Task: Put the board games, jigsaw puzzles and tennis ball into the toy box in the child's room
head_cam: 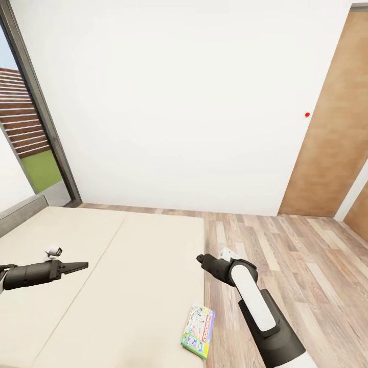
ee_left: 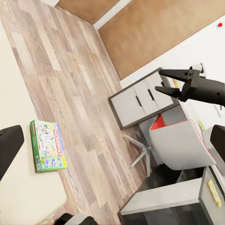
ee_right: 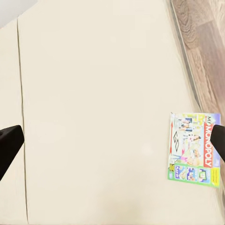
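Bedroom setting: white wall, wood-plank floor, brown door, with a low bed (head_cam: 102,266) of plain beige mattress. Right pincer (head_cam: 200,259), black-fingered on a white and black arm, hangs over the mattress, just inside the bed's floor-side edge; in the left wrist view its jaws stand parted and hold nothing. Left pincer (head_cam: 82,266), black, hovers over the mattress near the headboard side; its fingers are wide open with nothing between them.

Flat printed board game box (head_cam: 198,330), green-edged with a red lettered band, lies on the mattress at the floor-side edge, near the robot and apart from both pincers.

Judgement: the fetch-from-bed step is in hand; next the right pincer must descend onto the box's overhanging or outer edge.

A second game on the bed cannot be made out. White-drawered grey surface (ee_left: 140,101) is partly cut off; items on it are too small to identify.
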Available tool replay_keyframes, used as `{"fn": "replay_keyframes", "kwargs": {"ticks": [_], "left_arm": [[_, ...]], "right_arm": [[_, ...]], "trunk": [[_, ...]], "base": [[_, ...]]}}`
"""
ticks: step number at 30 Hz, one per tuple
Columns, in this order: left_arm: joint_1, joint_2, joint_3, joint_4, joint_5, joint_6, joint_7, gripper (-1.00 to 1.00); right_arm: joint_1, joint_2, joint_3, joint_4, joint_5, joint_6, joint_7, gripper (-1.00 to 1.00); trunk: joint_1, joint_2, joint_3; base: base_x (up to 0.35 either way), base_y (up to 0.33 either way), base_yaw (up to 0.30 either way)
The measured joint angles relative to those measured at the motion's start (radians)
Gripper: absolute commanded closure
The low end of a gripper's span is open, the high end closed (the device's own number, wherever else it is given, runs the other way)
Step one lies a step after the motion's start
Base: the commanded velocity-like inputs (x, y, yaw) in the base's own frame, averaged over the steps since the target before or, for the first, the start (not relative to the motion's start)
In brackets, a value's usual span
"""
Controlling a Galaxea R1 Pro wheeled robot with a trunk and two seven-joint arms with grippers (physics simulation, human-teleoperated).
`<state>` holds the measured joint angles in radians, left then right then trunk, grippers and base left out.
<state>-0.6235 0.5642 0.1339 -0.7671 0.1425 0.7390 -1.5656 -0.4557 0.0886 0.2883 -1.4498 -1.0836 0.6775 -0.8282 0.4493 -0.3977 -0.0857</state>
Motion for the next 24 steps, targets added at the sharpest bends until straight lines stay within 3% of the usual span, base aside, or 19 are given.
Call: {"fn": "replay_keyframes", "kwargs": {"ticks": [17, 24], "left_arm": [[0.0, -0.011, 0.0, 0.0, 0.0, -0.007, 0.041, -1.0], [0.0, -0.014, 0.0, 0.001, 0.0, -0.007, 0.043, -1.0]], "right_arm": [[0.0, 0.002, 0.0, 0.0, 0.002, 0.0, 0.0, -1.0], [0.0, 0.003, 0.004, -0.002, 0.002, 0.0, 0.0, -1.0]], "trunk": [[0.0, 0.0, 0.0], [0.0, 0.0, 0.0]], "base": [[0.0, -0.003, 0.0], [0.0, -0.178, 0.0]]}}
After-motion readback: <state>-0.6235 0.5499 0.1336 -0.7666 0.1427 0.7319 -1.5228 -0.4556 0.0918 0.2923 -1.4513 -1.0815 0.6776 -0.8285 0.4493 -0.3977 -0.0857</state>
